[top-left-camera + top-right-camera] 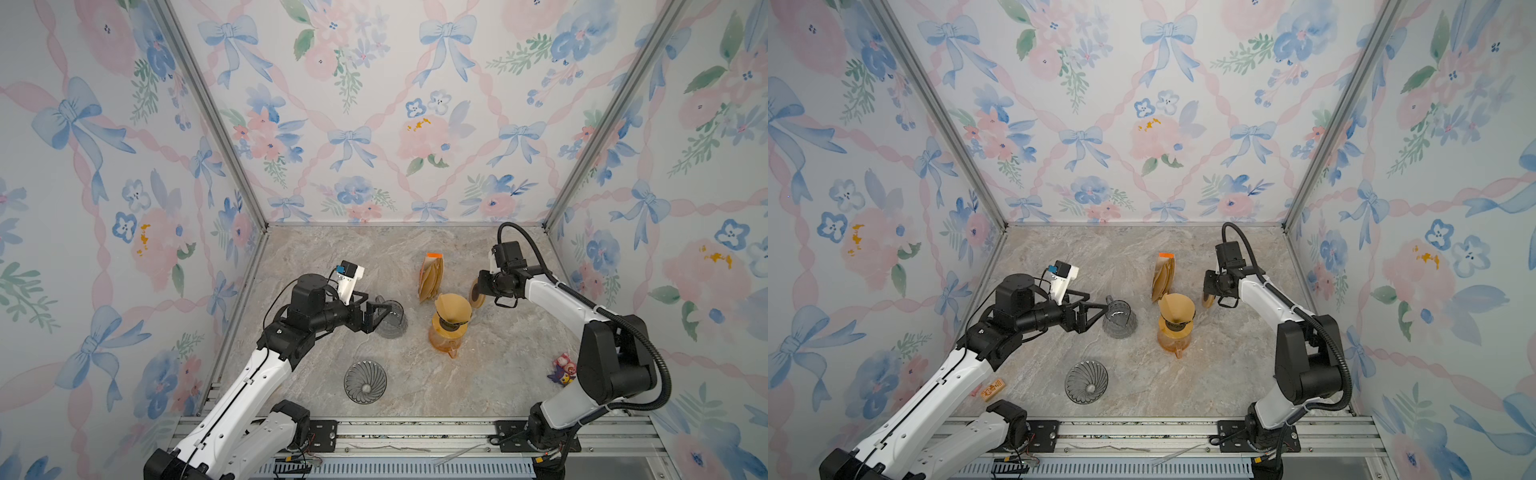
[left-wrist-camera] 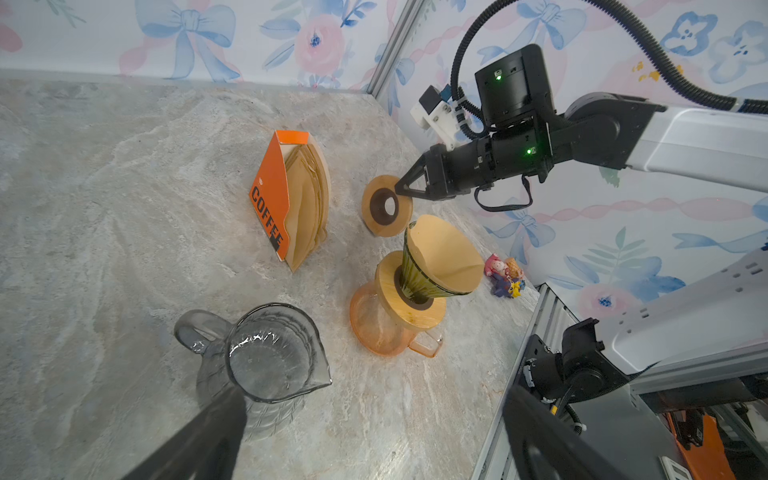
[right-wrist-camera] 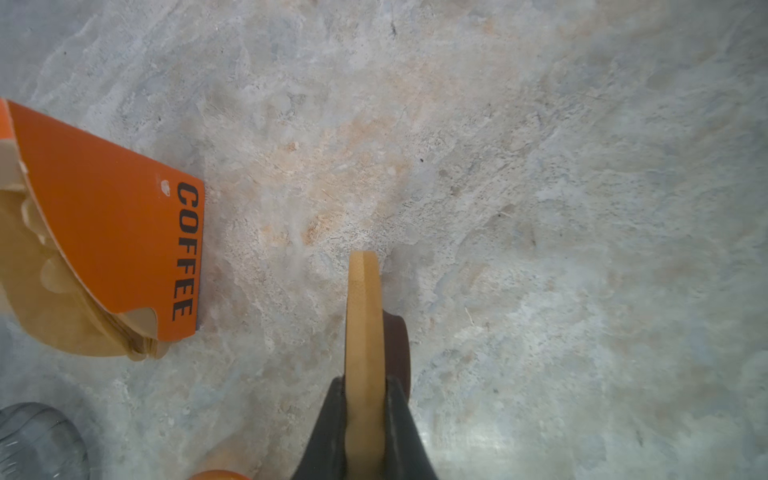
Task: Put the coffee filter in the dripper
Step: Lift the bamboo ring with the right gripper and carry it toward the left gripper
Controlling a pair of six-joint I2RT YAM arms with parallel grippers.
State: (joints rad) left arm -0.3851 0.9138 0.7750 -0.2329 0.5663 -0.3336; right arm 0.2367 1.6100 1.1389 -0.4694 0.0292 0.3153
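Filter (image 2: 446,253) sits in dripper (image 2: 417,284), near right jaws clamping wooden ring (image 2: 388,226); left jaws gape wide by glass jug (image 2: 270,361).

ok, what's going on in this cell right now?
The right gripper is shut on a round wooden ring with a dark collar, held on edge near the orange filter pack. The left gripper hangs open by the clear glass pitcher. A brown paper filter already sits in the dripper on the orange carafe; a second, clear ribbed dripper lies empty at the front.
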